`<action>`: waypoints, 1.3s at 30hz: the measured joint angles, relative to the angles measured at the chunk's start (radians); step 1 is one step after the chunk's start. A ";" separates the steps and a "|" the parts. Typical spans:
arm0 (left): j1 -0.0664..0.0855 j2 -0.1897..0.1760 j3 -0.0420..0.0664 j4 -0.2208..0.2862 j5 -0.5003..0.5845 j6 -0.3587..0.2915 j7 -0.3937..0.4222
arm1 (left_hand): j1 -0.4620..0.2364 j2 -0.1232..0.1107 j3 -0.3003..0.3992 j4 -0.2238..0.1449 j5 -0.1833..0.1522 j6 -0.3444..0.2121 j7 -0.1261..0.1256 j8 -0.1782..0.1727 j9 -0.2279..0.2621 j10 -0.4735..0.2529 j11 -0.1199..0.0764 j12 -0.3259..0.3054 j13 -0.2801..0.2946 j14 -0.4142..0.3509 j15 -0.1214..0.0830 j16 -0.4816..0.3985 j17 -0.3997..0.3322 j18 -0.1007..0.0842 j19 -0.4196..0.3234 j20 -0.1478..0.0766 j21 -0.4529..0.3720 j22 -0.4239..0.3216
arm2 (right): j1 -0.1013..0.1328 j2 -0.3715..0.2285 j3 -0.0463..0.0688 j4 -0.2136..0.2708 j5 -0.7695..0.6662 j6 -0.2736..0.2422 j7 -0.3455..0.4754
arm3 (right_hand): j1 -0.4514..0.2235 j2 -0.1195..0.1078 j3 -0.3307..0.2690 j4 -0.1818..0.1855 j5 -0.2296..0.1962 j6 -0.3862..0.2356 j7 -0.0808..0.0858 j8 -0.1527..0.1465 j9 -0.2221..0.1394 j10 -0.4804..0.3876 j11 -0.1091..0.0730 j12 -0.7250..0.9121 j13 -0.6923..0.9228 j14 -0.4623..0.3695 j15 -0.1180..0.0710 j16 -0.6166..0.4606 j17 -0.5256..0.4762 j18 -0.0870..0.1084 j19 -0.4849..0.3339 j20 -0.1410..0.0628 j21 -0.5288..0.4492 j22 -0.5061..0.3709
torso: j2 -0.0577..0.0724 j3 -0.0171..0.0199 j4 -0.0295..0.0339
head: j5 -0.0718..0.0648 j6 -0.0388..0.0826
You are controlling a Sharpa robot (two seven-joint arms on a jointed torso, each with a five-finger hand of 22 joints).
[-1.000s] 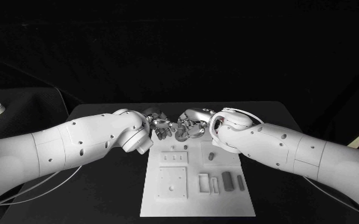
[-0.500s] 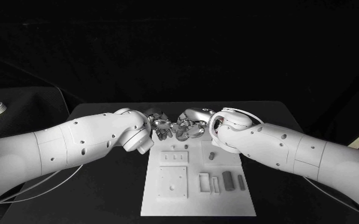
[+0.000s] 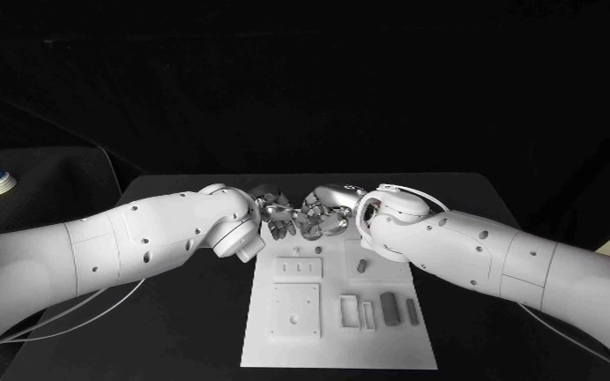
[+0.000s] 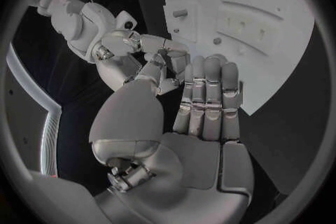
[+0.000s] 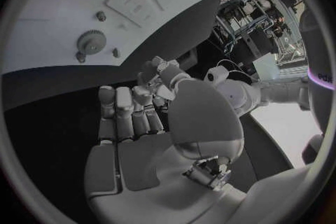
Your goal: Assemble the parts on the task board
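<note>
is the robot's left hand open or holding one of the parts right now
Cannot tell. In the left wrist view the left hand has its fingers straight and side by side, meeting the right hand at the task board edge; any pinched part is hidden.

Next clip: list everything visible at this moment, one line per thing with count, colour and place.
Table: one, black, under everything.
Task board: one, white plate, middle of the table, its far end under the two hands.
Grey parts: several small pieces; upright bars on the board's right side, a short peg farther back.
Gear: one, grey, toothed, on the board near its far end, seen in the right wrist view.
Raised plates: two, white, left half of the board, the smaller one behind the larger.
Left hand: silver, over the board's far end, fingertips meeting the right hand's.
Right hand: silver, facing the left hand; whether it is pinching anything cannot be told.
</note>
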 measured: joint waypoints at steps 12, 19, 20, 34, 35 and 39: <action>0.000 0.003 0.000 -0.002 -0.005 0.000 -0.007 | 0.004 0.004 0.002 -0.002 0.000 0.007 0.000 0.004 0.000 0.004 -0.004 0.005 0.002 0.006 -0.001 0.005 0.004 -0.001 0.006 0.002 0.004 0.002 | 0.000 -0.004 0.000 0.009 -0.011 0.000 -0.005 | 0.000 0.000 0.000 0.000 0.000 0.000 0.000 -0.003 0.000 0.000 0.000 0.000 0.000 0.000 0.000 0.000 0.000 0.000 0.000 0.000 0.000 0.000 | 0.001 0.0000 0.0003 | 0.003 -0.003; 0.000 0.005 0.000 -0.005 -0.016 0.000 -0.018 | 0.011 0.011 0.005 0.000 0.000 0.040 -0.004 0.012 0.003 0.038 -0.016 0.021 0.013 0.030 -0.012 0.026 0.019 0.008 0.031 -0.005 0.021 0.008 | 0.000 -0.004 0.000 0.015 -0.015 0.000 -0.008 | 0.000 0.000 0.000 0.000 0.000 0.000 0.000 -0.002 0.000 0.000 0.000 0.000 0.000 0.000 0.000 0.000 0.000 0.000 0.000 0.000 0.000 0.000 | 0.002 0.0005 0.0003 | 0.004 -0.006; 0.000 0.006 0.000 -0.005 -0.018 -0.001 -0.019 | 0.011 0.011 0.005 0.000 0.000 0.041 -0.006 0.016 0.003 0.042 -0.016 0.023 0.015 0.035 -0.013 0.027 0.021 0.009 0.032 -0.004 0.026 0.009 | 0.000 -0.004 0.000 0.015 -0.015 0.000 -0.008 | 0.000 0.000 0.000 0.000 0.000 0.000 0.000 0.000 0.000 0.000 0.000 0.000 0.000 0.000 0.000 0.000 0.000 0.000 0.000 0.000 0.000 0.000 | 0.002 0.0007 0.0003 | 0.004 -0.007; 0.000 0.008 0.000 -0.002 -0.052 0.006 -0.043 | 0.001 0.001 -0.019 0.024 0.000 0.107 -0.018 0.033 0.009 0.107 -0.043 0.052 0.039 0.086 -0.036 0.085 0.063 0.023 0.086 -0.021 0.073 0.027 | 0.000 -0.001 0.001 0.013 -0.022 0.001 -0.016 | 0.000 0.000 0.000 0.000 0.000 0.000 0.000 0.000 0.000 0.004 -0.004 0.000 0.000 0.000 0.000 0.000 0.000 0.000 0.000 0.000 0.000 -0.001 | 0.002 0.0008 0.0005 | 0.004 -0.008; 0.000 0.008 0.000 -0.002 -0.054 0.007 -0.044 | 0.001 0.001 -0.019 0.024 0.000 0.107 -0.018 0.033 0.009 0.107 -0.043 0.052 0.039 0.086 -0.036 0.085 0.063 0.023 0.086 -0.021 0.073 0.027 | 0.000 0.000 0.001 0.013 -0.022 0.001 -0.017 | 0.000 0.000 0.000 0.000 0.000 0.000 0.000 0.000 0.000 0.004 -0.004 0.000 0.000 0.000 0.000 0.000 0.000 0.000 0.000 0.000 0.000 -0.001 | 0.002 0.0008 0.0005 | 0.004 -0.008; 0.000 0.008 0.000 -0.002 -0.059 0.006 -0.047 | 0.001 0.001 -0.019 0.024 0.000 0.107 -0.018 0.033 0.009 0.107 -0.043 0.052 0.039 0.089 -0.039 0.085 0.063 0.023 0.086 -0.021 0.073 0.027 | 0.000 0.000 0.001 0.013 -0.023 0.001 -0.019 | 0.000 0.000 0.000 0.000 0.000 0.000 0.000 0.000 0.000 0.004 -0.004 0.000 0.000 0.000 0.000 0.000 0.000 0.000 0.000 0.000 0.000 -0.001 | 0.002 0.0007 0.0006 | 0.004 -0.009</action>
